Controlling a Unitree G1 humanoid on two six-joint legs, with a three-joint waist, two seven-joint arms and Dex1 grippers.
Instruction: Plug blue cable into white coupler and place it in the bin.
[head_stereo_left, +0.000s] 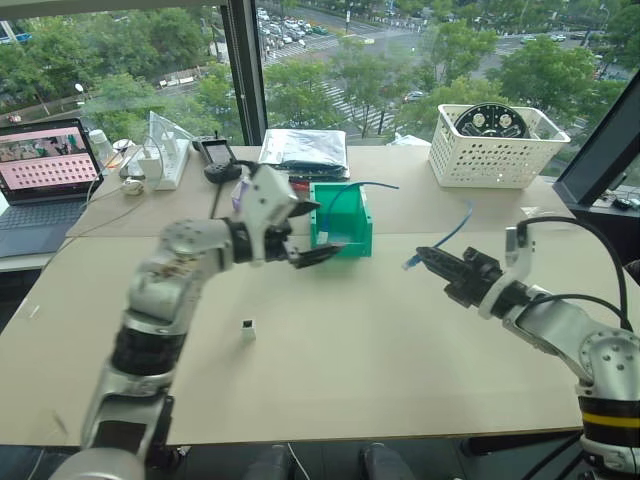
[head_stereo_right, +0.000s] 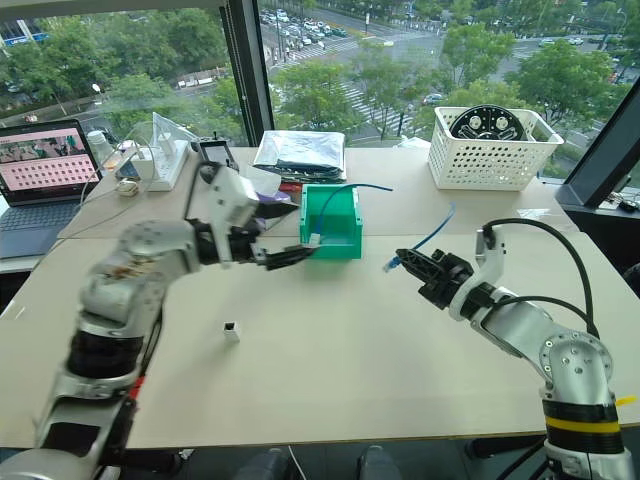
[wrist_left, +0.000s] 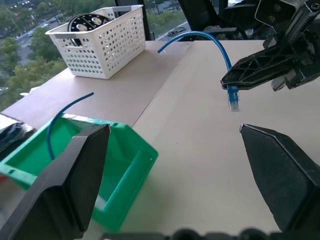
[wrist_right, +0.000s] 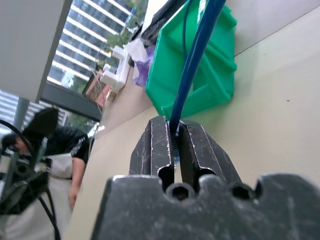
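My right gripper is shut on the blue cable near its clear plug, which hangs just past the fingertips above the table. The rest of the cord arcs up and back behind the gripper. In the right wrist view the cable runs out from between the closed fingers. The tiny white coupler stands alone on the table, near the front and below my left arm. My left gripper is open and empty, hovering just left of the green bin and pointing toward the right gripper.
A second thin blue cord arches out of the bin. A white lattice basket stands at the back right. A laptop, a charger and a silvery plastic bag line the back edge. A person appears in the right wrist view.
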